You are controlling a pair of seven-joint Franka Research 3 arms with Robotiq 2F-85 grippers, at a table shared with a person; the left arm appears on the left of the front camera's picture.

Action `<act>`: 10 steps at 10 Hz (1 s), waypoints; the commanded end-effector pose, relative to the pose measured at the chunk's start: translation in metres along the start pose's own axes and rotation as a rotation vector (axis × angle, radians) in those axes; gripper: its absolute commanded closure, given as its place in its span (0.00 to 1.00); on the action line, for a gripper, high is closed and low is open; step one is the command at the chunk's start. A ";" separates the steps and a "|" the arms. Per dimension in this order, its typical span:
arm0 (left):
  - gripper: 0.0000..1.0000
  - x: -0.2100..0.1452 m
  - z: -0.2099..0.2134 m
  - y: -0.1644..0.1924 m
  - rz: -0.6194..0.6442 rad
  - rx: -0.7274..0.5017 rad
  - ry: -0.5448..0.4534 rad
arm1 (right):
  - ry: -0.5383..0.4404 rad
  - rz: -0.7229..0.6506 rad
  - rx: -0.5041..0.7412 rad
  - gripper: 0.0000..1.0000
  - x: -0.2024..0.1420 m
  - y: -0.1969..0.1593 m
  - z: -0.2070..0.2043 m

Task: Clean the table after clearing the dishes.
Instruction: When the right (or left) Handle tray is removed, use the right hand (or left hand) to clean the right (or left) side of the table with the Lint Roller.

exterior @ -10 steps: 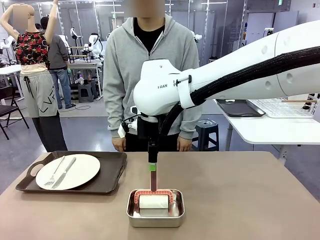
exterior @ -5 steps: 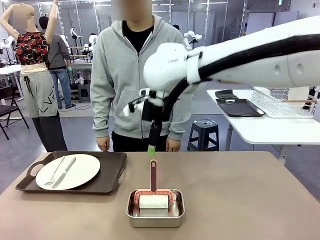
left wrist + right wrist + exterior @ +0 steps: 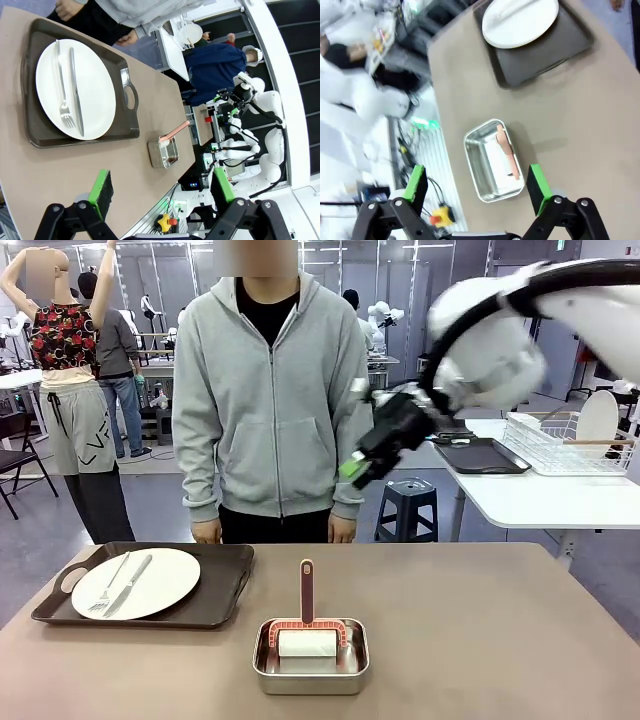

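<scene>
While the green pads of the right gripper [image 3: 476, 187] stand wide apart with nothing between them, it hangs tilted in the air above the table [image 3: 500, 640], level with the waist of the person [image 3: 270, 390] at the far edge. Beneath it a small steel pan [image 3: 310, 684] sits near the robot's edge, holding a white roller [image 3: 306, 643] in a reddish frame whose handle stands upright. The left gripper [image 3: 162, 192] is likewise spread open and empty, raised over the table's near left part. On that left side lies a dark handled tray [image 3: 225, 590] carrying a round white plate [image 3: 165, 575], with a fork [image 3: 108, 588] and knife [image 3: 130, 585] side by side on it. Tray and pan lie near each other, not touching. The person's hands hang just behind the table's far edge. Farther right, a white side table [image 3: 540, 502] bears another dark tray [image 3: 480, 456] and a wire rack [image 3: 560, 450].
</scene>
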State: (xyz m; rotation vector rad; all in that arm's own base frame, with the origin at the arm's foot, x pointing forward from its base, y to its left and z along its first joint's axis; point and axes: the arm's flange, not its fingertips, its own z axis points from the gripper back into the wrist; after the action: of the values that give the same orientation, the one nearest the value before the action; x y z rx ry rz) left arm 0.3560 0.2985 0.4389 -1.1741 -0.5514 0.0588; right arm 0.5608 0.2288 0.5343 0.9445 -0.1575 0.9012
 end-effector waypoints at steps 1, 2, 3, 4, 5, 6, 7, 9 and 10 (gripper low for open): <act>0.00 -0.001 0.003 -0.002 -0.007 0.000 -0.004 | -0.196 -0.117 0.058 0.00 -0.074 0.000 0.032; 0.00 -0.001 0.003 -0.002 -0.007 0.000 -0.004 | -0.276 -0.191 0.091 0.00 -0.106 -0.010 0.053; 0.00 -0.001 0.003 -0.002 -0.007 0.000 -0.004 | -0.340 -0.232 0.134 0.00 -0.139 -0.019 0.073; 0.00 -0.001 0.003 -0.002 -0.007 0.000 -0.004 | -0.421 -0.275 0.153 0.00 -0.180 -0.033 0.098; 0.00 -0.001 0.003 -0.002 -0.007 0.000 -0.004 | -0.473 -0.302 0.183 0.00 -0.215 -0.044 0.120; 0.00 -0.001 0.003 -0.002 -0.007 0.000 -0.004 | -0.504 -0.349 0.179 0.00 -0.250 -0.055 0.141; 0.00 -0.001 0.003 -0.002 -0.007 0.000 -0.004 | -0.540 -0.382 0.187 0.00 -0.284 -0.065 0.159; 0.00 -0.001 0.003 -0.002 -0.007 0.000 -0.004 | -0.615 -0.417 0.170 0.00 -0.339 -0.078 0.185; 0.00 -0.001 0.003 -0.002 -0.007 0.000 -0.004 | -0.661 -0.455 0.156 0.00 -0.363 -0.083 0.196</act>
State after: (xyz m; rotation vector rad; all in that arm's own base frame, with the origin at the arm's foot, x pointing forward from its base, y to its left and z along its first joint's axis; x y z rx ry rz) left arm 0.3562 0.2982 0.4389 -1.1743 -0.5508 0.0582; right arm 0.4438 -0.1457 0.4318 1.3417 -0.3920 0.1864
